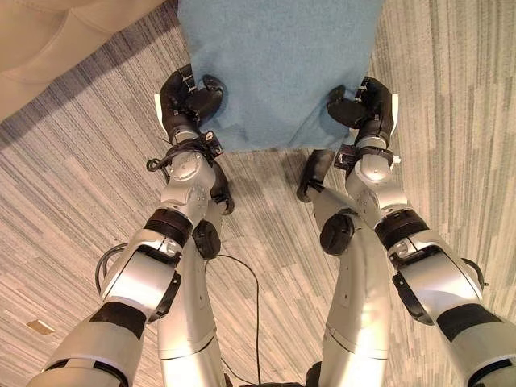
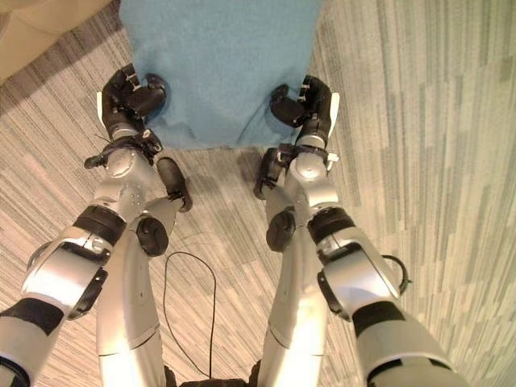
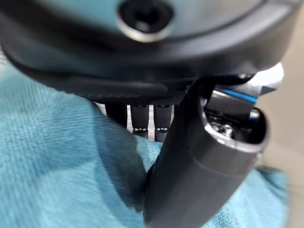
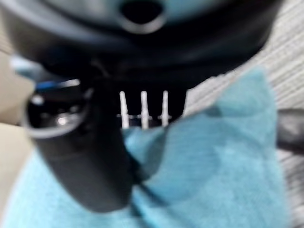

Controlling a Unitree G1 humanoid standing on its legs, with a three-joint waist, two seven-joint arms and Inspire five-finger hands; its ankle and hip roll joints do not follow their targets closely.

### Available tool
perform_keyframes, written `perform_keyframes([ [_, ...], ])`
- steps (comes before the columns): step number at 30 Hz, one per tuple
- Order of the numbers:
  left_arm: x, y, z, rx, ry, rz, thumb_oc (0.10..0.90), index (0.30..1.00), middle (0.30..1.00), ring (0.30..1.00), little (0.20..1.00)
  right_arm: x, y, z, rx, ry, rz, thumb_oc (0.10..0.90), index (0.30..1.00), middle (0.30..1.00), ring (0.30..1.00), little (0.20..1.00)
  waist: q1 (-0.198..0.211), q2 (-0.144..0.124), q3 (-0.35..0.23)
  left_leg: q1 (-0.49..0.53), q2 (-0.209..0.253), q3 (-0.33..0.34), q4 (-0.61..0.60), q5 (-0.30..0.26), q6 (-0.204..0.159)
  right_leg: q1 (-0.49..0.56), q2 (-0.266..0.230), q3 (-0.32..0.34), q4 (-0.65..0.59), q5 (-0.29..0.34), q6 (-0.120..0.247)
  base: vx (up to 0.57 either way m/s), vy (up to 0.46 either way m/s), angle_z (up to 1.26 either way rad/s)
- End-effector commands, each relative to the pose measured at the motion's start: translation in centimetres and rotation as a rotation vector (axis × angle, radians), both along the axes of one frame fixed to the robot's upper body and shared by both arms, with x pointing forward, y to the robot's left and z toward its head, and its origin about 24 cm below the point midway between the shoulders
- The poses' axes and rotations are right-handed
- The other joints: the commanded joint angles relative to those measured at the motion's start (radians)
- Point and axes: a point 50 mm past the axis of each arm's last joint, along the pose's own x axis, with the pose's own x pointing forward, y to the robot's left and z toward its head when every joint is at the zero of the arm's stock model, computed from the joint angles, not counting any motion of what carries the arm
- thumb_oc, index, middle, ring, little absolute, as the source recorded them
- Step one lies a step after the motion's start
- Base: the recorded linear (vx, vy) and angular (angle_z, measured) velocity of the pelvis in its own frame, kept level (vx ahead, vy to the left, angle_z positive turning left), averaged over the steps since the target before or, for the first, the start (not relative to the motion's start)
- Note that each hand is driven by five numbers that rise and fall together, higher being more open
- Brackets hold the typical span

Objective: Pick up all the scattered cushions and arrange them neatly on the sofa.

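Striped grey-and-beige carpet [image 1: 451,121] is covering the whole floor here, with a chunk of the cream sofa [image 1: 48,48] poking in at the top left corner of the head views. The main thing is a big teal cushion [image 1: 278,64], and it's being held up off the carpet in front of the robot, just right of the sofa's edge and not resting on it. Both hands are gripping its side edges, one at each bottom corner. The left hand [image 1: 187,101] is clamping the left corner, thumb curled over the top face of the fabric, and its wrist view is showing the fingers [image 3: 142,118] tucked behind the cloth with the thumb pressing into the teal weave. The right hand [image 1: 364,106] is doing the same on the right corner, thumb on top and fingers [image 4: 142,111] wrapping under, and you can see the fabric bunching a bit where it's pinching. The cushion's bottom edge is hanging fairly straight between the two hands. As for labels or writing, I'm not spotting anything readable on the cushion, just plain textured fabric. There's a small tan rectangle [image 1: 40,326] lying on the carpet near the lower left, well apart from everything else, can't tell what it is.
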Motion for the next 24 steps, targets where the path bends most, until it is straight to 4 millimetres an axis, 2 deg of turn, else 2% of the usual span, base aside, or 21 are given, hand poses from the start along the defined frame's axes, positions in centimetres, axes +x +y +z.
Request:
perform_keyframes([
  [1,-2.5,-6.3,1.7,0.025,-0.243,-0.251,0.400,0.300,0.300,0.300,0.300,-3.0,7.7,3.5,-0.050,-0.331,0.339,0.400,0.300,0.300,0.300,0.300,0.019,0.056,-0.234,-0.078,-0.047,-0.199,-0.005,-0.027,-0.091,0.039,0.050,0.018,0.029,-0.094,0.132,-0.18,-0.014,0.05],
  [2,-3.0,-6.2,0.6,0.046,-0.233,-0.262,0.400,0.300,0.300,0.300,0.300,-3.5,7.3,2.5,-0.054,-0.330,0.339,0.400,0.300,0.300,0.300,0.300,0.016,0.062,-0.238,-0.004,-0.050,-0.193,-0.076,-0.010,-0.090,0.108,0.057,0.004,-0.029,-0.081,0.137,-0.18,-0.017,0.10],
  [4,-3.3,-6.3,-0.7,0.017,-0.211,-0.287,0.400,0.300,0.300,0.300,0.300,-3.9,7.2,1.6,-0.039,-0.323,0.354,0.400,0.300,0.300,0.300,0.300,0.013,0.066,-0.243,0.061,-0.050,-0.192,-0.134,0.003,-0.093,0.171,0.060,-0.005,-0.081,-0.070,0.138,-0.11,-0.019,0.07],
  [7,-4.4,-6.4,-3.1,-0.031,-0.177,-0.329,0.400,0.300,0.300,0.300,0.300,-5.0,6.6,-0.9,-0.040,-0.292,0.373,0.400,0.300,0.300,0.300,0.300,0.009,0.069,-0.249,0.177,-0.048,-0.193,-0.230,0.029,-0.100,0.285,0.064,-0.021,-0.171,-0.050,0.140,-0.07,-0.052,0.05],
  [8,-5.2,-6.6,-4.8,-0.024,-0.154,-0.363,0.400,0.300,0.300,0.300,0.300,-5.8,5.8,-3.0,-0.062,-0.259,0.370,0.400,0.300,0.300,0.300,0.300,0.007,0.070,-0.254,0.255,-0.046,-0.199,-0.285,0.044,-0.105,0.362,0.059,-0.034,-0.225,-0.041,0.143,-0.08,-0.114,0.13],
  [9,-6.4,-6.6,-7.1,-0.006,-0.118,-0.393,0.400,0.300,0.300,0.300,0.300,-7.2,4.8,-6.0,-0.046,-0.204,0.369,0.400,0.300,0.300,0.300,0.300,0.008,0.069,-0.273,0.369,-0.032,-0.200,-0.367,0.066,-0.121,0.476,0.049,-0.057,-0.306,-0.028,0.148,-0.06,-0.117,0.28],
  [10,-6.8,-6.4,-8.0,-0.004,-0.103,-0.397,0.400,0.300,0.300,0.300,0.300,-7.8,4.5,-7.0,-0.041,-0.185,0.371,0.400,0.300,0.300,0.300,0.300,0.011,0.069,-0.280,0.419,-0.031,-0.199,-0.398,0.075,-0.127,0.521,0.046,-0.066,-0.331,-0.025,0.150,-0.03,-0.173,0.47],
  [11,-8.3,-6.0,-11.2,-0.012,-0.022,-0.427,0.400,0.300,0.300,0.300,0.300,-9.5,3.8,-9.8,-0.037,-0.119,0.373,0.400,0.300,0.300,0.300,0.300,0.018,0.065,-0.303,0.558,-0.026,-0.192,-0.486,0.101,-0.139,0.660,0.044,-0.098,-0.410,-0.018,0.152,0.02,-0.141,0.56],
  [12,-8.8,-5.7,-12.3,-0.012,0.008,-0.429,0.400,0.300,0.300,0.300,0.300,-10.0,3.3,-10.7,-0.040,-0.090,0.363,0.400,0.300,0.300,0.300,0.300,0.020,0.064,-0.307,0.616,-0.027,-0.190,-0.516,0.112,-0.142,0.720,0.044,-0.113,-0.447,-0.014,0.152,0.07,-0.167,0.45],
  [13,-9.7,-4.8,-13.7,-0.022,0.045,-0.427,0.400,0.300,0.300,0.300,0.300,-10.9,2.6,-11.7,-0.051,-0.064,0.362,0.400,0.300,0.300,0.300,0.300,0.029,0.063,-0.318,0.725,-0.023,-0.182,-0.577,0.132,-0.149,0.827,0.054,-0.134,-0.506,-0.009,0.153,0.05,-0.136,0.22],
  [14,-10.9,-3.6,-15.5,-0.018,0.096,-0.414,0.400,0.300,0.300,0.300,0.300,-11.9,1.8,-12.6,-0.074,-0.041,0.356,0.400,0.300,0.300,0.300,0.300,0.037,0.060,-0.335,0.865,-0.028,-0.167,-0.664,0.183,-0.150,0.974,0.067,-0.169,-0.609,0.025,0.142,0.04,-0.127,0.15],
  [15,-11.2,-3.2,-15.8,-0.016,0.104,-0.409,0.400,0.300,0.300,0.300,0.300,-12.3,1.4,-12.6,-0.086,-0.041,0.350,0.400,0.300,0.300,0.300,0.300,0.040,0.060,-0.338,0.914,-0.027,-0.163,-0.691,0.188,-0.151,1.027,0.074,-0.177,-0.635,0.026,0.142,0.06,-0.141,0.35],
  [16,-12.0,-2.3,-16.6,-0.006,0.121,-0.387,0.400,0.300,0.300,0.300,0.300,-13.0,1.0,-12.8,-0.108,-0.045,0.337,0.400,0.300,0.300,0.300,0.300,0.049,0.061,-0.356,0.999,-0.023,-0.154,-0.738,0.204,-0.160,1.124,0.089,-0.199,-0.688,0.026,0.141,0.13,-0.124,0.51],
  [18,-13.1,-0.8,-16.8,0.030,0.112,-0.350,0.400,0.300,0.300,0.300,0.300,-14.0,0.3,-12.3,-0.127,-0.076,0.324,0.400,0.300,0.300,0.300,0.300,0.063,0.064,-0.412,1.143,-0.009,-0.126,-0.824,0.232,-0.177,1.302,0.120,-0.237,-0.794,0.018,0.141,0.22,-0.091,0.51],
  [19,-13.5,-0.6,-16.9,0.015,0.108,-0.343,0.400,0.300,0.300,0.300,0.300,-14.3,0.2,-11.8,-0.155,-0.100,0.322,0.400,0.300,0.300,0.300,0.300,0.068,0.063,-0.434,1.180,-0.005,-0.115,-0.833,0.241,-0.183,1.366,0.126,-0.260,-0.821,0.012,0.139,0.18,-0.020,0.44],
  [20,-13.5,-0.5,-16.7,0.003,0.102,-0.336,0.400,0.300,0.300,0.300,0.300,-14.4,0.3,-11.5,-0.156,-0.116,0.324,0.400,0.300,0.300,0.300,0.300,0.069,0.063,-0.439,1.202,-0.003,-0.102,-0.835,0.242,-0.185,1.400,0.127,-0.273,-0.832,0.011,0.140,0.14,0.035,0.39],
  [21,-13.7,-0.5,-16.9,-0.028,0.107,-0.325,0.400,0.300,0.300,0.300,0.300,-14.5,0.2,-11.3,-0.147,-0.121,0.315,0.400,0.300,0.300,0.300,0.300,0.069,0.062,-0.454,1.241,0.011,-0.057,-0.835,0.239,-0.182,1.452,0.124,-0.304,-0.850,0.010,0.140,0.08,0.070,0.49],
  [23,-14.0,-0.3,-17.4,-0.036,0.129,-0.314,0.400,0.300,0.300,0.300,0.300,-14.4,0.2,-11.5,-0.127,-0.110,0.314,0.400,0.300,0.300,0.300,0.300,0.069,0.054,-0.460,1.267,0.023,-0.015,-0.803,0.231,-0.174,1.494,0.117,-0.328,-0.858,0.017,0.140,0.04,0.107,0.69],
  [24,-14.3,-0.2,-18.0,-0.047,0.151,-0.311,0.400,0.300,0.300,0.300,0.300,-14.4,0.1,-11.6,-0.136,-0.099,0.320,0.400,0.300,0.300,0.300,0.300,0.069,0.040,-0.461,1.281,0.041,0.036,-0.736,0.194,-0.159,1.516,0.103,-0.347,-0.862,0.022,0.140,0.01,0.175,0.85],
])
